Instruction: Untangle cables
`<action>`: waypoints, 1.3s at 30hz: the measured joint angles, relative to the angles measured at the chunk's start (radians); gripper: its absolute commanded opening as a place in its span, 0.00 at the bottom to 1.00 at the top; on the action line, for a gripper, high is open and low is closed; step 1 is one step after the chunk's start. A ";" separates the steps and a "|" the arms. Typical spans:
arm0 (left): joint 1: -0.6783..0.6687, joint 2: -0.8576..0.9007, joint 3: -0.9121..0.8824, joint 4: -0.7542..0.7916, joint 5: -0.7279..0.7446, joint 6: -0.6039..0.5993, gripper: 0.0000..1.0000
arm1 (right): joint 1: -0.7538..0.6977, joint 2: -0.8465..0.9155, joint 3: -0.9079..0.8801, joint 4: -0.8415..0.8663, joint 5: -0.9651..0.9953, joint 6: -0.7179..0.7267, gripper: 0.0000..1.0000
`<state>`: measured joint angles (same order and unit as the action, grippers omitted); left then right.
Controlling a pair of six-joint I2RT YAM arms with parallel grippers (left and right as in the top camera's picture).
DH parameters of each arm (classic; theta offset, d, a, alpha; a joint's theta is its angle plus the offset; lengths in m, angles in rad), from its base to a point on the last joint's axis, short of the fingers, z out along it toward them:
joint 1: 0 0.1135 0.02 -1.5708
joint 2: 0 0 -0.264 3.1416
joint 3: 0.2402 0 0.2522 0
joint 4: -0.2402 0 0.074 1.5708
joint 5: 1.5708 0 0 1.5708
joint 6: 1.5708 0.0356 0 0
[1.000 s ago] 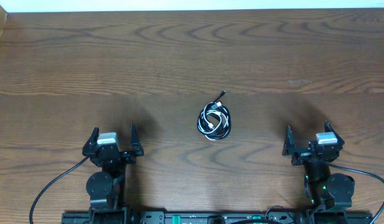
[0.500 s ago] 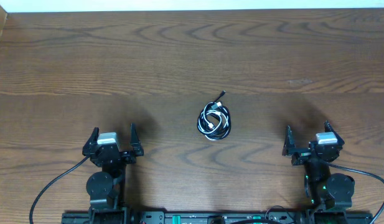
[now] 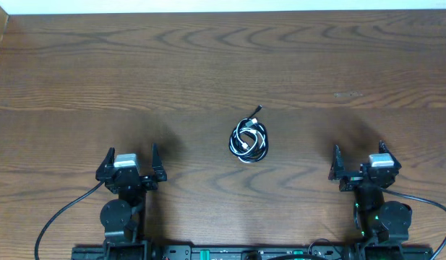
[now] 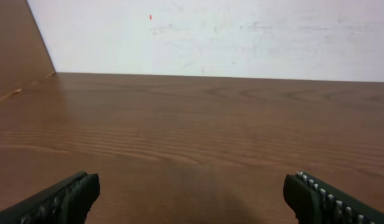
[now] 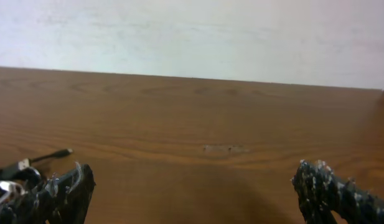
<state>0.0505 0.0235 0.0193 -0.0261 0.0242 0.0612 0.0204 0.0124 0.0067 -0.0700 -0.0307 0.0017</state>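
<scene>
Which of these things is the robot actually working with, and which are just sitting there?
Part of the job:
- tangled black and white cables
- left tool, open
- right tool, open

Just there:
- wooden table
- pale scuff mark on the wood

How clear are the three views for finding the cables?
Overhead: evenly lit, cables sharp, soft shadows on the table near the left gripper and right gripper. Left wrist: crisp, no glare, no cables in frame. Right wrist: soft and grainy; cables only at the lower left edge, beside a finger.
</scene>
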 measured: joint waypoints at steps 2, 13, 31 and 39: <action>0.000 0.000 0.000 0.005 0.019 -0.013 1.00 | 0.000 0.000 0.000 0.000 -0.001 0.041 0.99; 0.000 0.098 0.064 -0.022 0.147 -0.031 1.00 | 0.000 0.000 0.002 0.008 -0.125 0.103 0.99; -0.014 0.777 0.830 -0.516 0.290 0.016 1.00 | 0.000 0.500 0.548 -0.256 -0.350 0.052 0.99; -0.096 1.072 1.139 -0.775 0.293 0.026 1.00 | 0.000 0.914 0.955 -0.613 -0.384 -0.002 0.99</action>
<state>-0.0456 1.0958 1.1584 -0.8009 0.3168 0.0875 0.0204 0.9260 0.9619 -0.6827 -0.4149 -0.0006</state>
